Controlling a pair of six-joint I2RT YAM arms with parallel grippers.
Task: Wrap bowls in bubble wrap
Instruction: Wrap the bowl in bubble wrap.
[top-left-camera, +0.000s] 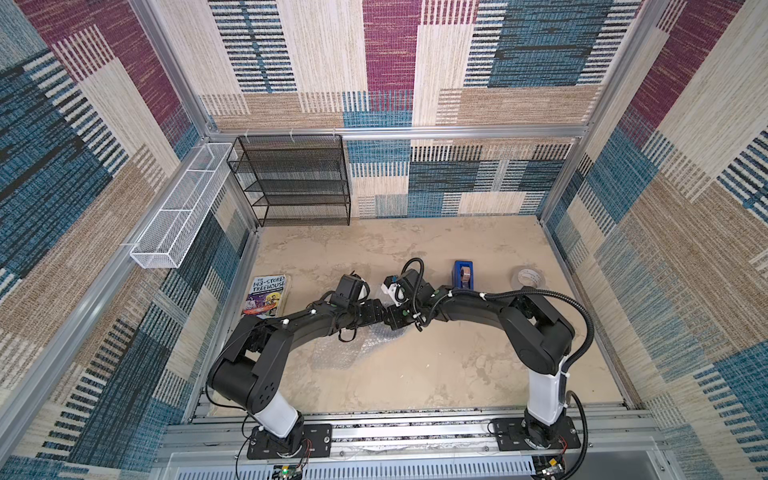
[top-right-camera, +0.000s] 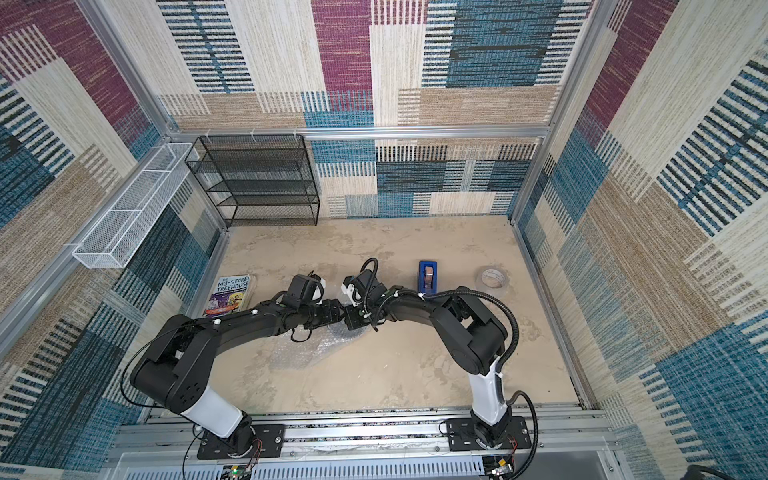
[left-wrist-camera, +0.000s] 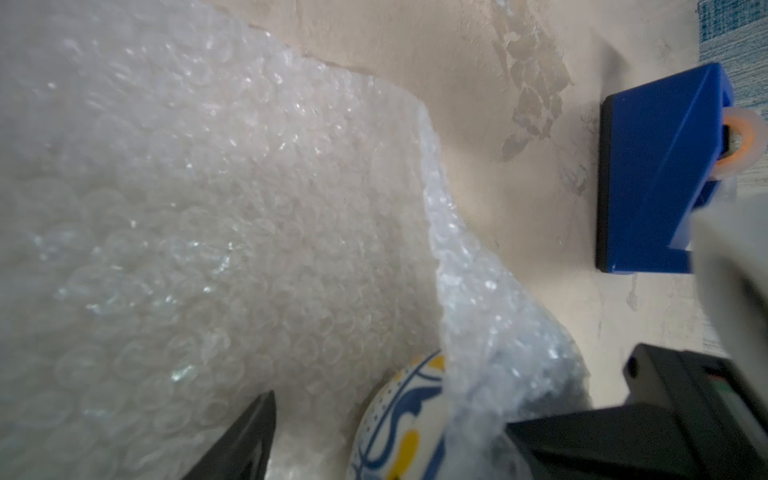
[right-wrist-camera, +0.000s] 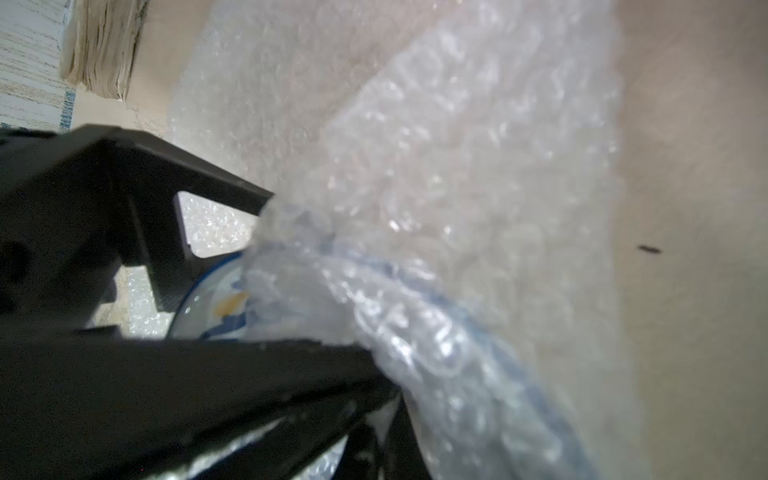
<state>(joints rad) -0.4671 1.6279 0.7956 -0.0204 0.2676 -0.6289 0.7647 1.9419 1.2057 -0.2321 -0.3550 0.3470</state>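
Overhead and wrist views of the two arms meeting above the middle of the table (top-left-camera: 415, 374). The bubble wrap (top-left-camera: 345, 353) lies spread on the table beneath the wrists, and its nearer part shows clear of the arms in both top views. The bowl (left-wrist-camera: 399, 419) sits on this sheet directly under the two grippers; it is hidden in both top views and seen only by the wrist cameras. Right gripper (right-wrist-camera: 374, 374) — fingers pressed together, pinching an edge of the bubble wrap and holding a fold of it up over one side of the bowl. The blue-and-yellow pattern shows plainly on the uncovered side and only dimly through the film. Left gripper (top-left-camera: 376, 311) — jaws spread and gripping nothing; its one visible finger (left-wrist-camera: 249, 436) hangs over the flat sheet, just beside the bowl's rim but apart from it. The blue tape dispenser (top-left-camera: 464, 274) stands beyond the right arm, clear of the wrap, with a whitish tape roll (top-left-camera: 530, 277) farther out towards the right wall. A book (top-left-camera: 268, 295) lies along the left wall. A black mesh shelf (top-left-camera: 295, 178) stands in the far left corner, and a white wire basket (top-left-camera: 178, 212) hangs on the left wall.
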